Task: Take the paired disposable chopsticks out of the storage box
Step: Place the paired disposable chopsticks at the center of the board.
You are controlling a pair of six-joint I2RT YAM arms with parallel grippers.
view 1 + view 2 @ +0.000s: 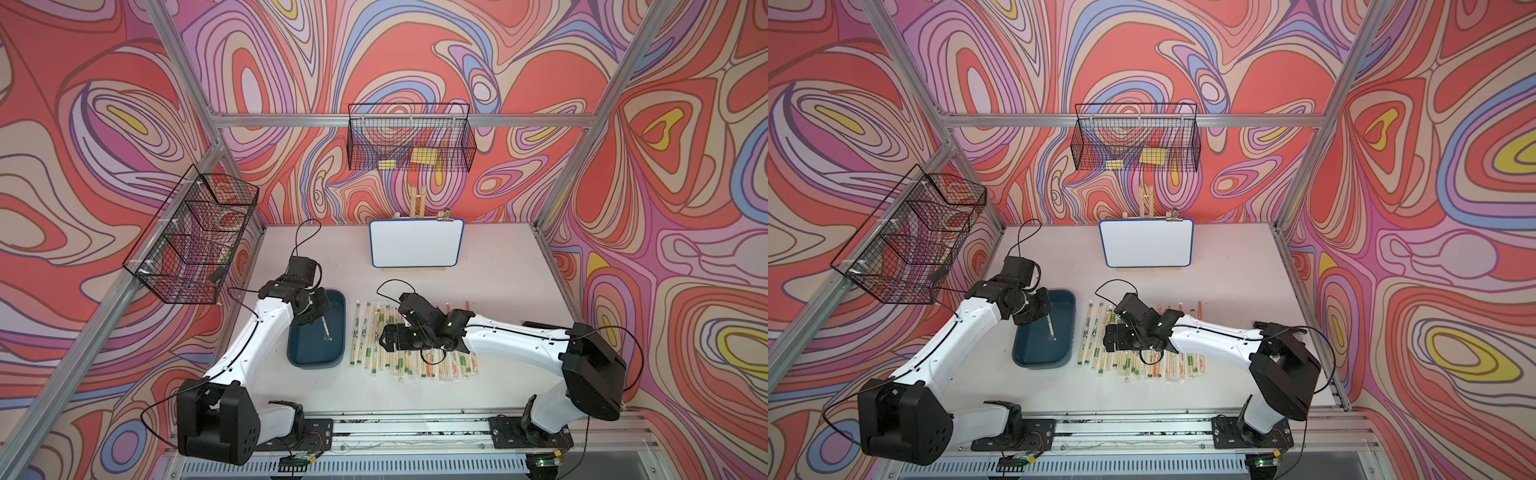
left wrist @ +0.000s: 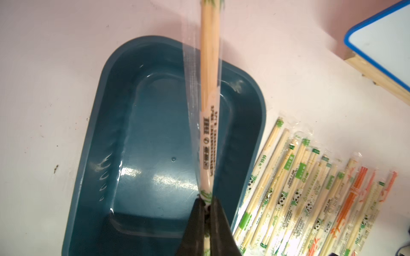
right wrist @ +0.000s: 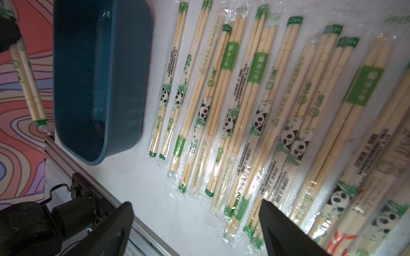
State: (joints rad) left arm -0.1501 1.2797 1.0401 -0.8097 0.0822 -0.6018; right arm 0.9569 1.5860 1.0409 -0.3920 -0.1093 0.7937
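Presently, one sleeved chopstick pair (image 2: 209, 110) is clamped near its middle by the left gripper (image 2: 206, 199) above the storage box (image 2: 111, 133), long axis along the box's length; the right gripper (image 3: 195, 205) is positioned, jaws apart, over pairs (image 3: 239, 88) beside the box.

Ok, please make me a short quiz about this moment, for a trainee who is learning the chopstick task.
1. True or false: the left claw is shut on one pale bamboo chopstick pair in a clear plastic sleeve.
2. What lies under the held pair? A) the shallow dark teal plastic storage box; B) a white board; C) a wire basket.
3. Fill in: the right claw stands ____ above the sleeved pairs lying on the pale table.
Key: 1 true; 2 A; 3 open.
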